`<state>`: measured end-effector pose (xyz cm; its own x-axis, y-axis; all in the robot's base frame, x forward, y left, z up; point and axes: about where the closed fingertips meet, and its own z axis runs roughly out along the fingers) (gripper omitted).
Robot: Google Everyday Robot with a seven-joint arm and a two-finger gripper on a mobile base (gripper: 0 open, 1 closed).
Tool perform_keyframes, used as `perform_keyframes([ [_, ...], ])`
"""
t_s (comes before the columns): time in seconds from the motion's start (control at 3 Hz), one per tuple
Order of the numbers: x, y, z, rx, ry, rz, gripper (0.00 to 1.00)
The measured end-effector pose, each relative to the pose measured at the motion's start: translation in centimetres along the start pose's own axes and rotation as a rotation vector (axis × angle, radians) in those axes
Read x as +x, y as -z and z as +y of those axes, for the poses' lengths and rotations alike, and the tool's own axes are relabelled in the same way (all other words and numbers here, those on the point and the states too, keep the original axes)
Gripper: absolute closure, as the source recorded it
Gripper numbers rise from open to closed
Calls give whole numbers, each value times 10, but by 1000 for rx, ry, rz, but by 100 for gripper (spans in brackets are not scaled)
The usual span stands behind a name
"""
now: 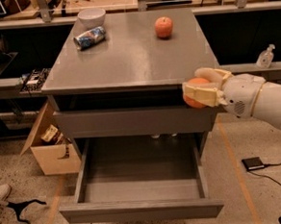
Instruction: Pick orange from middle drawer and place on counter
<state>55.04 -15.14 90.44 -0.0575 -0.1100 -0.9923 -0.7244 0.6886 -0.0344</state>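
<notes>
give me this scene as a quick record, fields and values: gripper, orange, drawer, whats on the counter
gripper: by the counter's front right corner, about level with its edge, shut on the orange
orange: held in the gripper, beside the counter edge, not yet set down
middle drawer: pulled open, nothing visible on its grey floor
counter: holds an apple, a can lying on its side and a bowl, all toward the back
floor left of the cabinet: open cardboard box

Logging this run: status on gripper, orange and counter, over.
Gripper shut on orange, at counter's front right edge. Middle drawer open. Apple, can, bowl toward counter's back.
</notes>
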Motion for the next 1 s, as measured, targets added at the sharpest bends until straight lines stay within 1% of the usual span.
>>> perform_keyframes([
  [0.33, -18, -14, -9, -9, 36, -12, 100],
  [0.67, -39, -38, -24, 6, 76, -11, 100],
  [1.0, -52, -73, -40, 28, 99, 5, 100],
])
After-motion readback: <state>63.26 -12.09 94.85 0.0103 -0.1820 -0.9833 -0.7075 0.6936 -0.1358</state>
